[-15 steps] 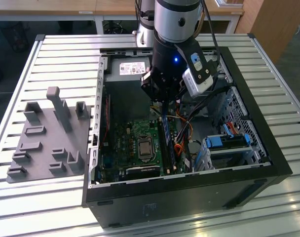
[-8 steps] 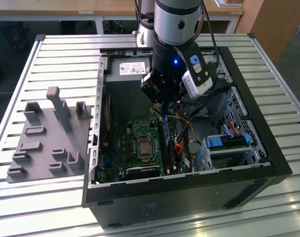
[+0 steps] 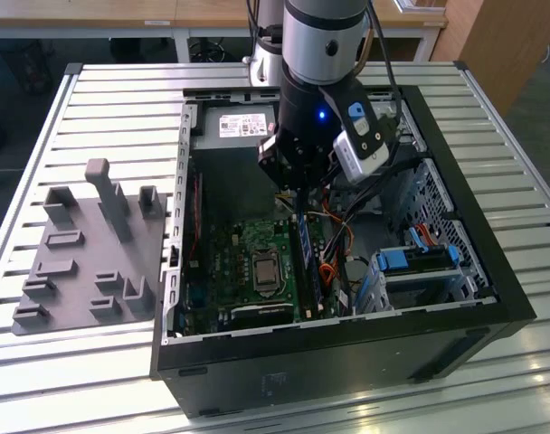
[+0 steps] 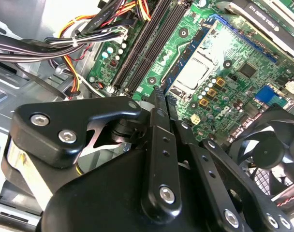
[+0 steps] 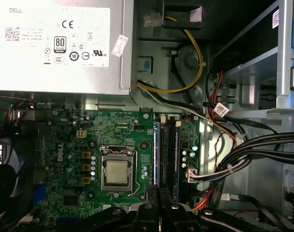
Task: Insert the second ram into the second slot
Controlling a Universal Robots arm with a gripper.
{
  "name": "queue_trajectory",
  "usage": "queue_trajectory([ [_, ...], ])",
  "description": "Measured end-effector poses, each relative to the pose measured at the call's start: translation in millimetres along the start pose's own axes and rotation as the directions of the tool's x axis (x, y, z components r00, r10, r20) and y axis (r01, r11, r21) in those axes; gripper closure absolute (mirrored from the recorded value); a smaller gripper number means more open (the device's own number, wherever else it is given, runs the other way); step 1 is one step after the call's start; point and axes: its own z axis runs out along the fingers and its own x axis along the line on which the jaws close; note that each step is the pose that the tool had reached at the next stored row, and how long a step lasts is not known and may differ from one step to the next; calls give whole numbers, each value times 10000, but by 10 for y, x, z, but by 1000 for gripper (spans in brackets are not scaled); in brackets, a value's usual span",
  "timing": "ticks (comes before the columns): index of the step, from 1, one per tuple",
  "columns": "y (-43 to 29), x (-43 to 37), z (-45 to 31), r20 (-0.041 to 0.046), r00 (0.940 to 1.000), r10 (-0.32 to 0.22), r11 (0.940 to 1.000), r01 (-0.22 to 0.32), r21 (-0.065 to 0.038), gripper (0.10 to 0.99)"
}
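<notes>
My gripper [image 3: 297, 201] hangs inside the open computer case [image 3: 492, 271], just above the far end of the memory slots [image 5: 167, 154] on the green motherboard [image 5: 89, 145]. Its black fingers [image 4: 159, 121] are closed on the end of a blue memory stick. Two thin blue edges stand along the slots. The one I take for the second ram [image 5: 178, 157] is on the side nearer the processor socket, and the other [image 5: 155, 154] is nearer the cable bundle. In the exterior view a blue stick [image 3: 306, 264] runs along the slots below the gripper.
A silver power supply [image 5: 55, 43] sits at the case's far end. Black, yellow and orange cables [image 5: 234, 154] run beside the slots. A fan [image 4: 270, 150] is near the board's edge. Blue drive-bay latches [image 3: 420, 258] lie at the exterior view's right, and a grey fixture plate [image 3: 85, 262] at its left.
</notes>
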Motion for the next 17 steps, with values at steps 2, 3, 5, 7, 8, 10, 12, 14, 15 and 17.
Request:
queue_trajectory([
  [2, 0, 0, 6, 0, 10000, 0, 10000, 0, -1, 957],
  [3, 0, 0, 8, 0, 10000, 0, 10000, 0, 0, 957],
  [5, 0, 0, 14, 0, 10000, 0, 10000, 0, 0, 957],
  [7, 0, 0, 19, 0, 10000, 0, 10000, 0, 0, 957],
  [8, 0, 0, 21, 0, 10000, 0, 10000, 0, 0, 957],
  [10, 0, 0, 26, 0, 10000, 0, 10000, 0, -1, 957],
  [12, 0, 1, 31, 0, 10000, 1, 10000, -1, -1, 957],
  [14, 0, 1, 38, -7, 10000, 2, 10000, -2, -1, 957],
  [15, 0, 1, 41, -11, 10000, 2, 10000, -2, 0, 957],
  [17, 0, 1, 46, -19, 10000, 1, 10000, -1, 1, 957],
])
